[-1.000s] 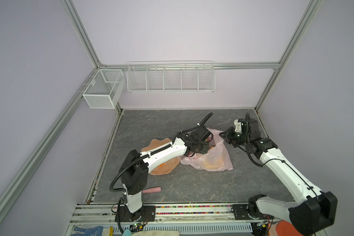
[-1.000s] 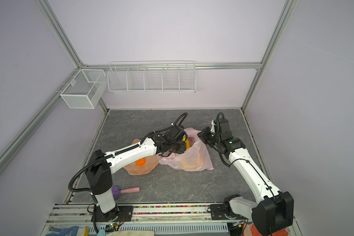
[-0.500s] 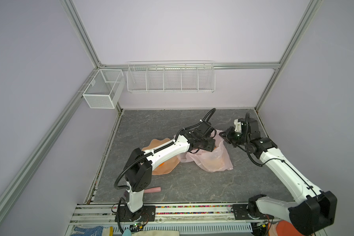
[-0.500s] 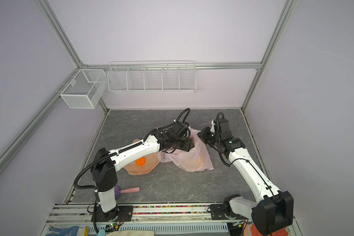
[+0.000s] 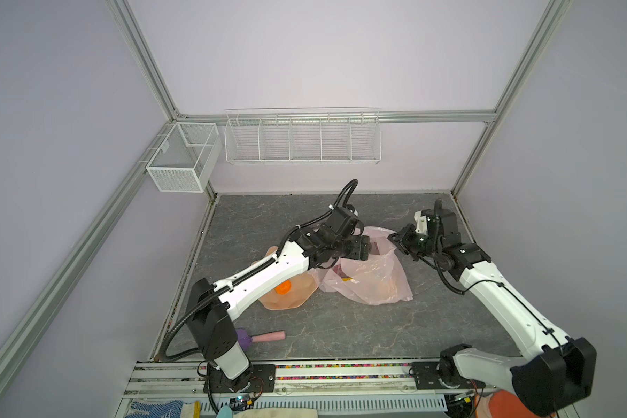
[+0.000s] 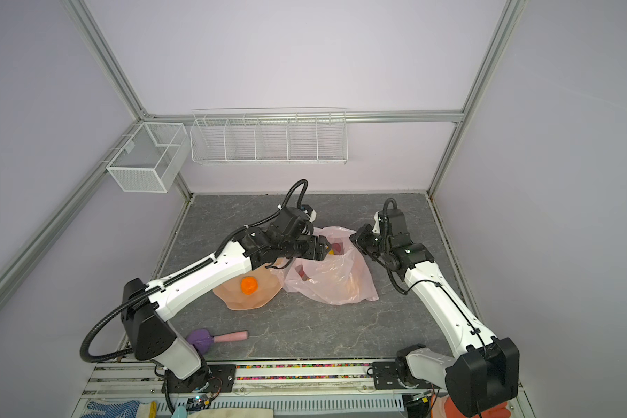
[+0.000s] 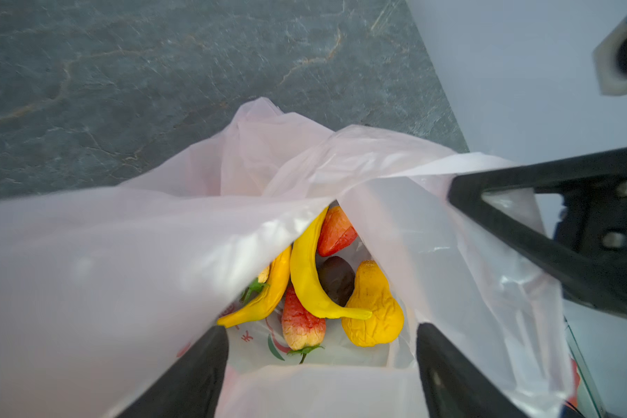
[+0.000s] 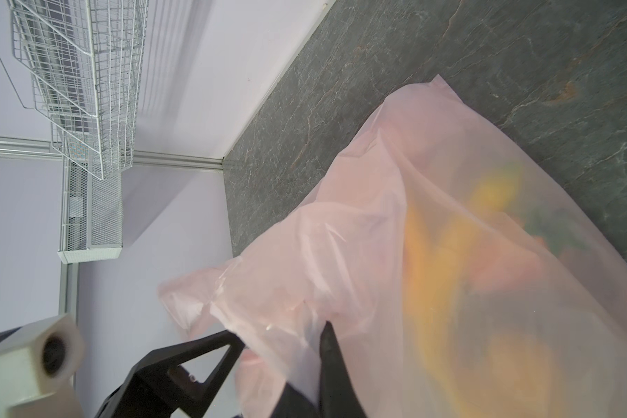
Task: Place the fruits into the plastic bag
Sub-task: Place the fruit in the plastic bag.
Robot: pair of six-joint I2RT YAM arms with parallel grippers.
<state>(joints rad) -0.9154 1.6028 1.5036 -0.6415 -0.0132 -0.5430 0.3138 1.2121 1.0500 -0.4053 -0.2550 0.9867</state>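
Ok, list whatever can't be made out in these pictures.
- Fruits, right wrist view: colour smears only, blurred behind the plastic bag film.
- Dish, both top views: left arm covers part; any fruit besides the orange unseen.
- Brush head, a top view: half behind the arm base.

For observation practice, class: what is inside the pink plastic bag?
Inside the plastic bag: two bananas, a strawberry, a red-yellow fruit, a dark fruit, a wrinkled yellow fruit. Anything under its folds is covered.
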